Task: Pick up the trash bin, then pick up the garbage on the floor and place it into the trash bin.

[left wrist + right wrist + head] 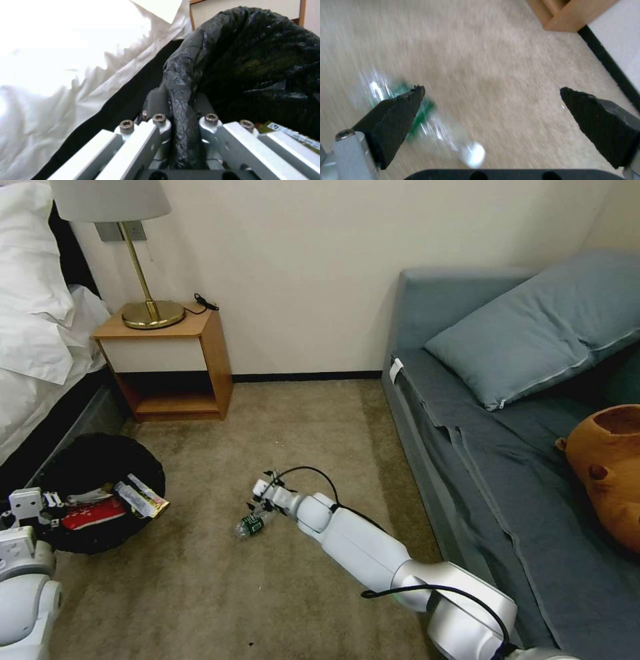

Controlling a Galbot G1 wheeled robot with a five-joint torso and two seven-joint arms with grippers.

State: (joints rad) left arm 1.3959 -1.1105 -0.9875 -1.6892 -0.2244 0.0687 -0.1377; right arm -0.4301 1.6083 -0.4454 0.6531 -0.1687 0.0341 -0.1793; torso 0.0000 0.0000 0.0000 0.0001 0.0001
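At the lower left of the head view, the small round black trash bin (100, 460) lined with a glossy black plastic bag hangs from the left gripper (41, 505), whose fingers are closed tight on its bagged rim (181, 105), one inside and one outside. Inside the bin lie a red-and-white snack packet (93, 513) and a long gold-brown bar wrapper (141, 498).

Near the frame's centre, the right gripper (261, 499) reaches low over the beige carpet (200, 580), its two black pointed fingers (395, 117) spread wide with nothing between them. The clear plastic bottle with a green label (252, 524) lies on its side on the carpet, just below-left of the claw. In the right wrist view the bottle (430, 127) sits under the left-hand finger, off-centre from the gap.
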